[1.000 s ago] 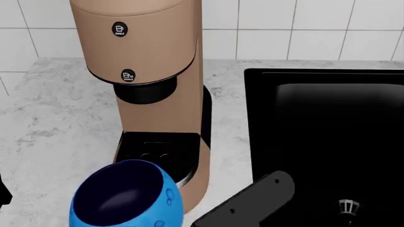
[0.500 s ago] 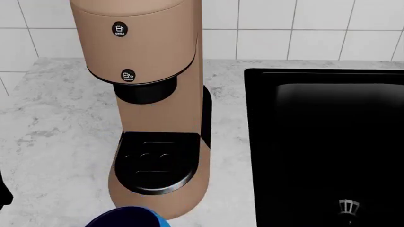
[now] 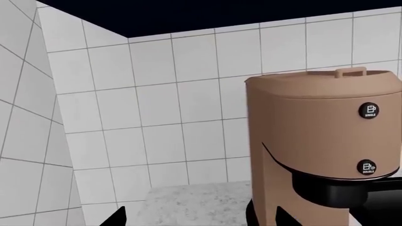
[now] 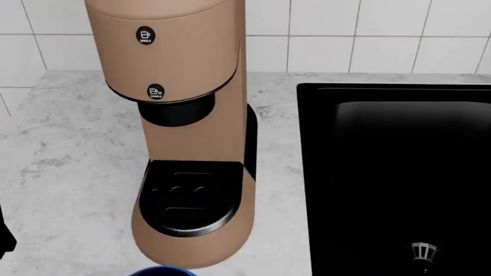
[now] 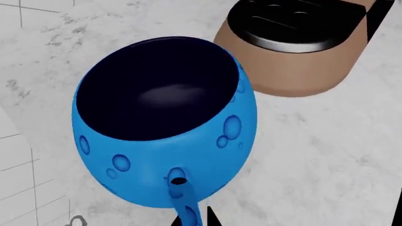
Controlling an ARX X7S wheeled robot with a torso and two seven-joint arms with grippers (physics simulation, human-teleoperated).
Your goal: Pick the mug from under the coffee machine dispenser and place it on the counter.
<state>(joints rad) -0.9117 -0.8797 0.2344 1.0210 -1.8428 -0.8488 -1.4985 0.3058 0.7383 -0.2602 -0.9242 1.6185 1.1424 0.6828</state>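
Reading two round black buttons on the coffee machine dispenser (image 4: 180,75): upper one (image 4: 145,35) marked SINGLE under a cup icon, lower one (image 4: 156,91) marked DOUBLE, same legends legible in the left wrist view. Short black spout (image 4: 178,112) directly above black drip tray (image 4: 190,198), tray bare, nothing standing on it. Tan body upright on the counter (image 4: 69,167), white-grey marbled, white tiled wall (image 4: 360,34) behind. Black sink basin (image 4: 399,172) just beside the machine, small metal drain fitting (image 4: 421,251) at its bottom, otherwise nothing inside. The mug (image 5: 164,120) off the tray, in front of the machine base, only a sliver of its blue rim at the lower edge of the head view. Seen close from the right wrist: round blue belly with darker ring spots, dark navy inside holding nothing, small handle (image 5: 180,195) turned toward the camera, mouth tilted up toward the lens. Cannot tell whether mug touches the counter or sits above it. Right gripper fingertip just visible at the bottom edge of the right wrist view, mug apparently held by its handle. Left gripper (image 3: 197,219) showing two dark fingertips (image 3: 116,218) spread well apart, nothing between them, facing the tiled corner and the machine's upper body
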